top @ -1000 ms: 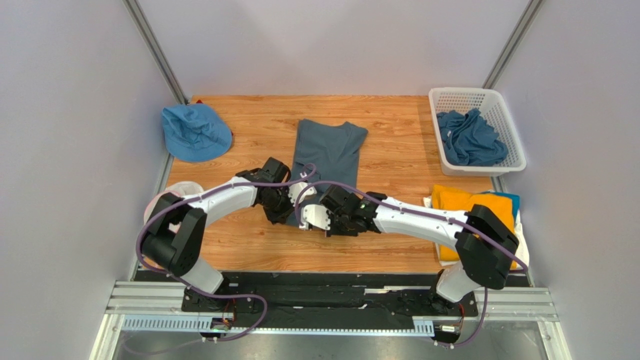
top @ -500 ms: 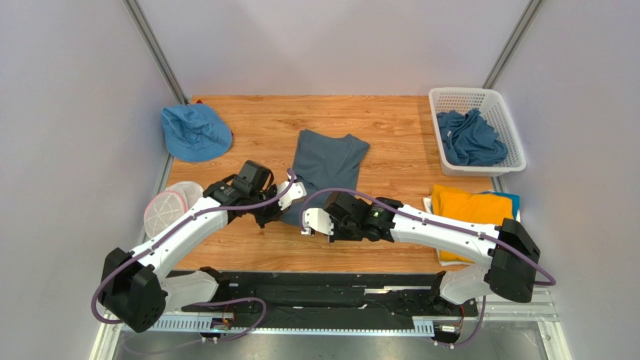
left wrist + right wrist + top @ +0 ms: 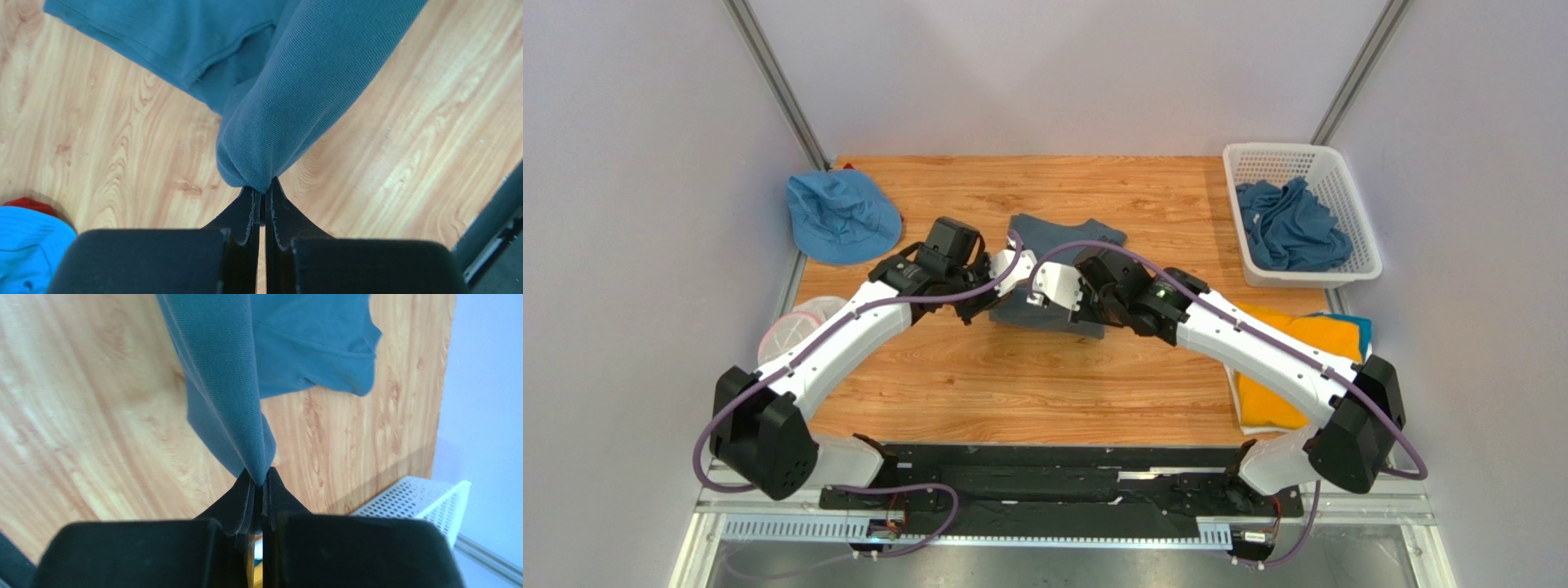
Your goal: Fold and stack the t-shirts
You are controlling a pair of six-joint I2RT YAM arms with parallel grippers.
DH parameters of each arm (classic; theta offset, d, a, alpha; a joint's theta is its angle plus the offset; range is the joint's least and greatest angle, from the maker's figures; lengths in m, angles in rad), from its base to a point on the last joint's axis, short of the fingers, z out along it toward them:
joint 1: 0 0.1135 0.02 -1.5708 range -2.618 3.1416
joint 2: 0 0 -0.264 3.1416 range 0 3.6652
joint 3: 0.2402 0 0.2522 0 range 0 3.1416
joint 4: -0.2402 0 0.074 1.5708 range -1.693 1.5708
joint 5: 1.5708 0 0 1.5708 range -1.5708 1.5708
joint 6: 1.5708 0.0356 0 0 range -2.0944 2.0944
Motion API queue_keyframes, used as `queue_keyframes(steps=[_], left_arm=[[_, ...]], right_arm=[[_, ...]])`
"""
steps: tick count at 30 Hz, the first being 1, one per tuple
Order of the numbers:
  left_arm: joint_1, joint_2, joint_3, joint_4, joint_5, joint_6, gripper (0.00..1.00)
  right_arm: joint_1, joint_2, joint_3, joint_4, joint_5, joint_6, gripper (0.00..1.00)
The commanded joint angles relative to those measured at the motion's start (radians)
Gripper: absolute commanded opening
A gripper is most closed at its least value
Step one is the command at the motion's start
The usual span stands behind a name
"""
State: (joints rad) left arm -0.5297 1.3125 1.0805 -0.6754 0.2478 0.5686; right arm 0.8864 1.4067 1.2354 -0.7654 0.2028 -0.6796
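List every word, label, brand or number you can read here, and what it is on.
No readable text anywhere. The dark slate-blue cloth t-shirt shows no print or tag; the white plastic mesh basket, bright blue floppy hat, mustard-yellow folded shirt and light wooden table carry no markings.

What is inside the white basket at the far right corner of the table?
The white basket holds crumpled slate-blue cloth, likely t-shirts. How many pieces lie there cannot be told, and the cloth covers the basket's floor.
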Motion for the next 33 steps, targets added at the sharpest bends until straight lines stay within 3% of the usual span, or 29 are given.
queue_keyframes(steps=[1,15,26,33], left_arm=[[0.008,0.088,0.107,0.063,-0.028,0.057,0.00],[0.106,0.568,0.573,0.010,0.031,0.145,0.00],[0.131,0.821,0.823,0.002,0.031,0.171,0.00],[0.131,0.928,0.901,0.059,0.004,0.163,0.00]], right_arm=[[-0.090,0.067,0.097,0.014,0.014,-0.078,0.00],[-0.268,0.330,0.289,0.061,-0.092,-0.181,0.00],[-0.354,0.552,0.420,0.103,-0.131,-0.225,0.00],[-0.391,0.626,0.475,0.115,-0.115,-0.255,0.00]])
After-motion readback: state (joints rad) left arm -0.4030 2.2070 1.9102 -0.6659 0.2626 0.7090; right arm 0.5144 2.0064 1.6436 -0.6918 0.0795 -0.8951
